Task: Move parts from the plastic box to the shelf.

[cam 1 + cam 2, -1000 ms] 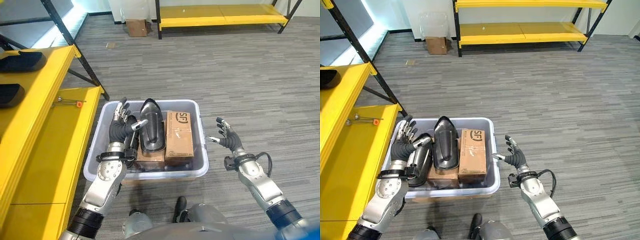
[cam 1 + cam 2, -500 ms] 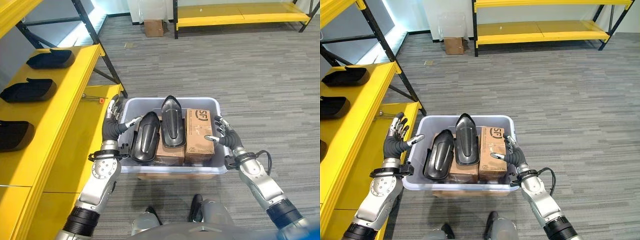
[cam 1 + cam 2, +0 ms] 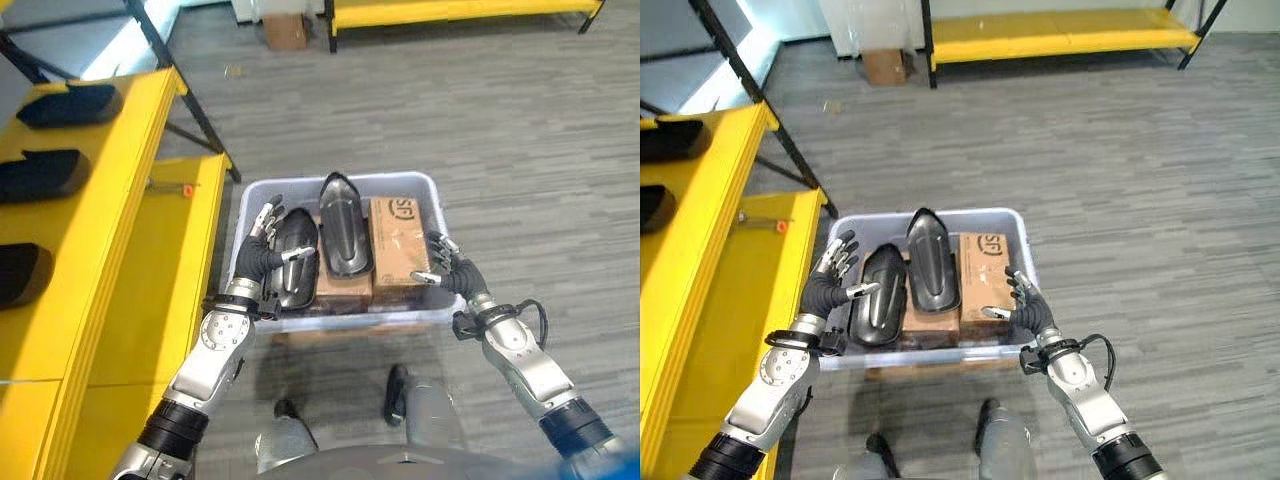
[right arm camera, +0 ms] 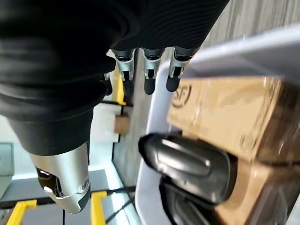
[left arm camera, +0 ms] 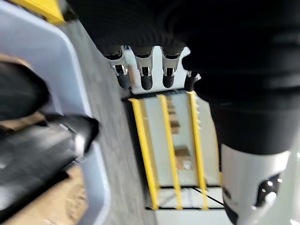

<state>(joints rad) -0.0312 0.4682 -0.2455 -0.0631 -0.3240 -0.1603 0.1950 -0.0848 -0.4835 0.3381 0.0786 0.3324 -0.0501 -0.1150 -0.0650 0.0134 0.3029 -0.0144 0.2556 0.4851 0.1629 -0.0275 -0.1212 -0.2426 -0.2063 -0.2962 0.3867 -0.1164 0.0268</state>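
Over the plastic box (image 3: 250,205), left hand (image 3: 268,258) spread beside a black part (image 3: 294,262), right hand (image 3: 1028,308) open w/ nothing held; loose grip, part may slip.

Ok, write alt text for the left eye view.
A clear plastic box on grey carpet holds two black parts and cardboard boxes. The open left hand is at one black part; the open right hand is at the box's right edge. Yellow shelf at left carries more black parts.
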